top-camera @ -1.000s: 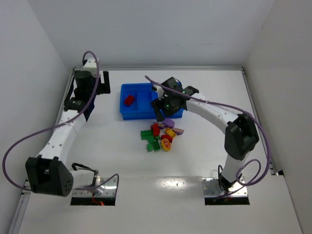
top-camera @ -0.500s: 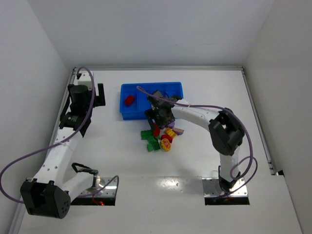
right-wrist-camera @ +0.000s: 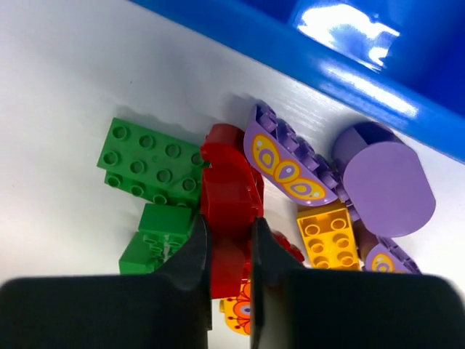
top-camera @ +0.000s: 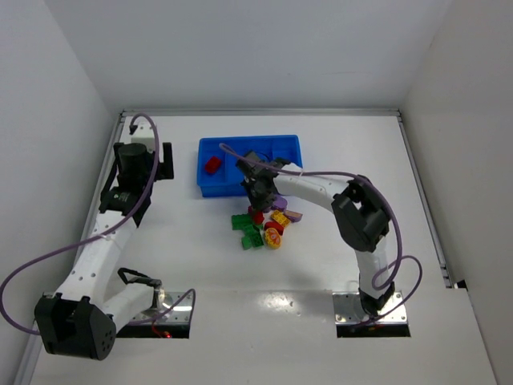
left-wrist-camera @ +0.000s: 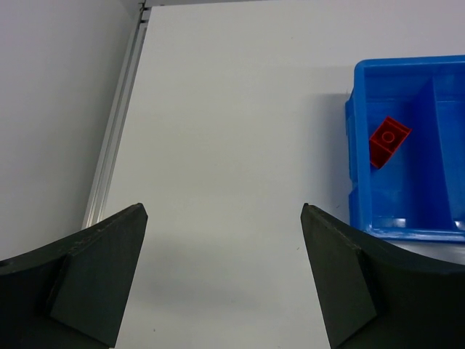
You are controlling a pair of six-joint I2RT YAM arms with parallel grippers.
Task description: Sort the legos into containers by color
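Red to start: pinches one red lego [right-wrist-camera: 229, 196] between the closed fingers of the right gripper [right-wrist-camera: 231, 247], in the pile just in front of the blue tray [top-camera: 210, 189] — green legos [right-wrist-camera: 149, 163] and a purple lego [right-wrist-camera: 290, 163] right beside it. Hangs the left gripper [left-wrist-camera: 221, 233] wide open, holding nothing, over bare table left of the tray. Shows a second red lego [left-wrist-camera: 387, 140] lying in the leftmost compartment.

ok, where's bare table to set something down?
Free: table left of the blue tray, by the open left claw; strip between legos and arm bases. Crowded: tray's front, right claw shut on a red lego.
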